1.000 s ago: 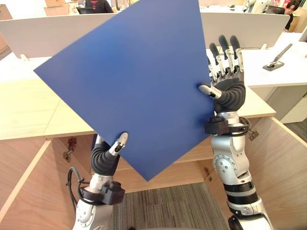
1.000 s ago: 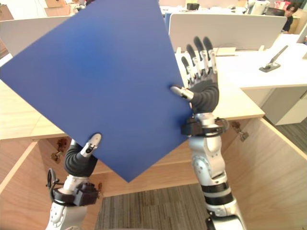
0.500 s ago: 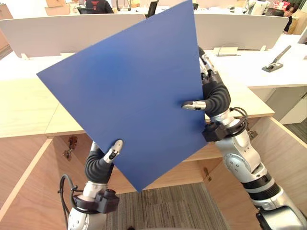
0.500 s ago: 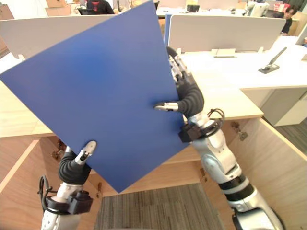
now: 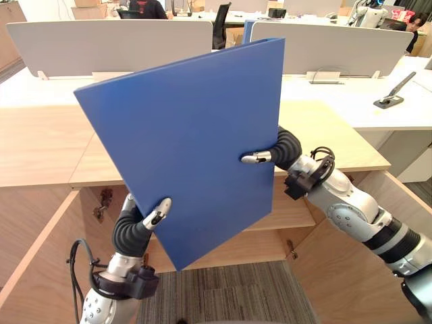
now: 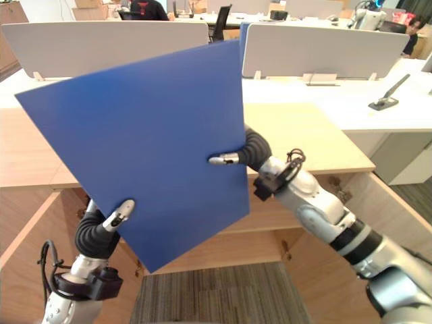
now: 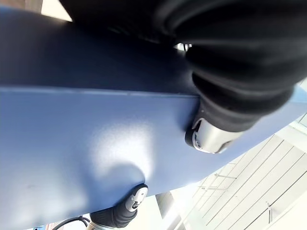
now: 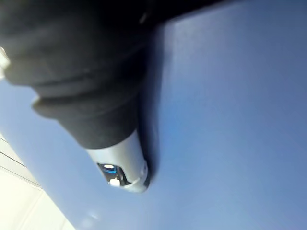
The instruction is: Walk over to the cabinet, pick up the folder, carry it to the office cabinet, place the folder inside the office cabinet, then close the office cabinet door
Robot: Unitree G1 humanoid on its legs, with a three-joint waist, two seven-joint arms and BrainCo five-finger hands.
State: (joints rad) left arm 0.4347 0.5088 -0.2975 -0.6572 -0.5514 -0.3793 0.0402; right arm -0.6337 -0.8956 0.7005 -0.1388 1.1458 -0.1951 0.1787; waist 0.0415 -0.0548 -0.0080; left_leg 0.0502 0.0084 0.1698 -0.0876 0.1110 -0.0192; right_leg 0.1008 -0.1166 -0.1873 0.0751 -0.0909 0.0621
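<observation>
Cabinet (image 5: 37,263) stands open under the worktop (image 5: 47,148); folder (image 5: 189,135), tilted, is held up before it, left hand (image 5: 135,226) pinching its lower edge, right hand (image 5: 283,150) its right edge. Shallow pinches could let it slip when lowered.

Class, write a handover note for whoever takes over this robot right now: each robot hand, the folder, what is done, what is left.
Left robot hand: pinches the blue folder at its lower edge.
Right robot hand: pinches its right edge.
The folder is held up, tilted, in front of the wooden cabinet, whose doors are open.
Done: pickup.
Left: place the folder inside, close the door.
</observation>
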